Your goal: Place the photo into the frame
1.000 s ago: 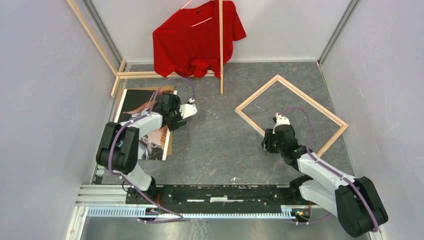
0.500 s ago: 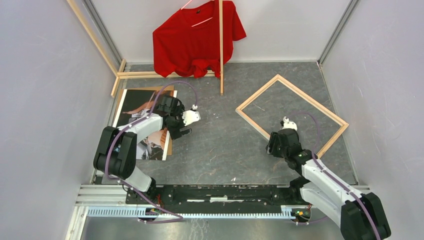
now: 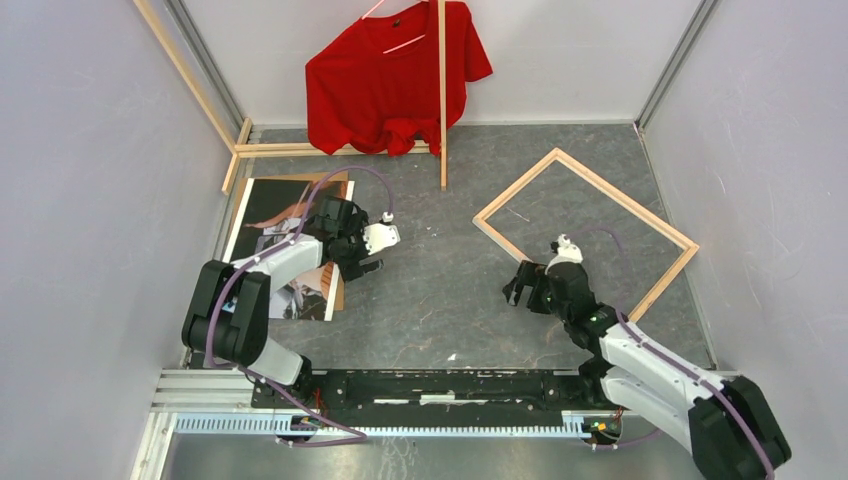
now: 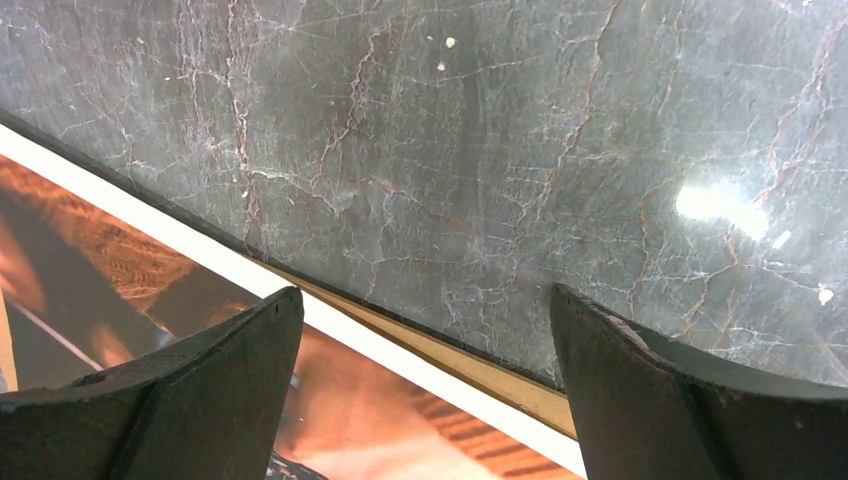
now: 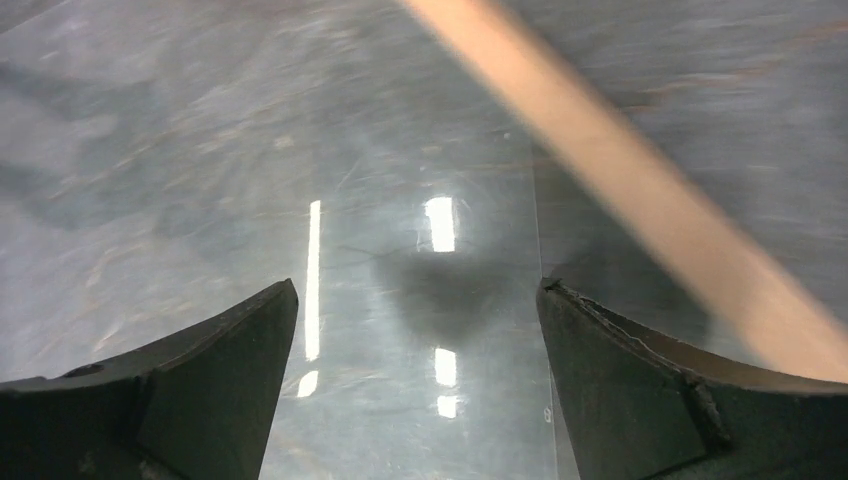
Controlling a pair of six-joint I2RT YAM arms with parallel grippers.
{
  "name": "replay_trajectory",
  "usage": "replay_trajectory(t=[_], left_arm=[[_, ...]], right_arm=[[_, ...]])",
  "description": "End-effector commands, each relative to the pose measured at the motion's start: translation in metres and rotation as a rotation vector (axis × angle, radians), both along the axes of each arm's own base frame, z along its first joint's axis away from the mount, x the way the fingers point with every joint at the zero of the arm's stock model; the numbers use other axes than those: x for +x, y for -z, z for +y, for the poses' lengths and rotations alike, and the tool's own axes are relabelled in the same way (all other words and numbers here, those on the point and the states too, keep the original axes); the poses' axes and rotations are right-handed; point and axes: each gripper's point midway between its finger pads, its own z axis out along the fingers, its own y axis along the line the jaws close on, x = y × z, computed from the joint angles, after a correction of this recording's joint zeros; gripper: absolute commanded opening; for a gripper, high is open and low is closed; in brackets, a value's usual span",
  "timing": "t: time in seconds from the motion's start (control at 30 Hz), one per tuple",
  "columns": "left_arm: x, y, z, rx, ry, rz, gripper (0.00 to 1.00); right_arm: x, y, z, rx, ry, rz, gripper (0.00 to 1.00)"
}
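Note:
The photo (image 3: 283,225) lies picture side up at the left of the table, on a brown cardboard sheet (image 3: 340,296). In the left wrist view its orange print (image 4: 100,270) and white border fill the lower left, with the cardboard's edge (image 4: 480,365) showing beside it. My left gripper (image 3: 352,262) (image 4: 425,300) hangs open over the photo's right edge, with nothing between its jaws. The frame (image 3: 600,188), pale wood side up, lies as a diamond at the right. My right gripper (image 3: 517,288) (image 5: 415,300) is open and empty, just off the frame's near-left side (image 5: 620,190).
A red T-shirt (image 3: 390,80) hangs on a rack of pale wooden poles (image 3: 442,100) at the back. Grey walls close in the left and right sides. A glossy clear sheet (image 5: 420,250) lies on the grey marbled table (image 3: 430,290) under the right gripper.
My right gripper has opened and drawn back to the left and nearer, away from the frame's edge. The left gripper has shifted slightly nearer and stayed open.

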Motion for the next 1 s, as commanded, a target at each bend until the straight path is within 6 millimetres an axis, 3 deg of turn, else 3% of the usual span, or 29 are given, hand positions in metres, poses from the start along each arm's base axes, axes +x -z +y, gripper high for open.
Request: replay_trajectory(t=[0.0,0.07,0.23,0.4,0.47,0.57,0.8,0.97], left_arm=[[-0.032,0.038,0.005,0.026,0.002,0.132,1.00],[-0.033,0.041,0.010,0.047,-0.001,0.131,1.00],[-0.032,0.045,0.026,0.077,-0.028,0.135,1.00],[-0.026,0.046,0.037,0.084,-0.055,0.149,0.99],[-0.027,0.048,0.039,0.089,-0.056,0.155,0.99],[-0.027,0.051,0.038,0.089,-0.056,0.159,0.99],[-0.031,0.056,0.042,0.107,-0.062,0.172,0.98],[-0.035,0.060,0.041,0.103,-0.060,0.190,0.97]], right_arm=[[-0.109,0.075,0.014,0.033,-0.094,0.461,0.97],[-0.107,0.070,0.032,0.064,-0.129,0.456,0.97],[-0.093,0.057,0.047,0.059,-0.156,0.425,0.97],[-0.074,0.031,0.045,0.008,-0.160,0.360,0.98],[-0.070,0.025,0.031,-0.016,-0.120,0.340,0.98],[-0.071,0.024,0.010,-0.035,-0.069,0.336,0.98],[-0.086,0.037,-0.003,-0.044,-0.045,0.376,0.98],[-0.101,0.056,0.017,0.096,-0.069,0.433,0.98]])
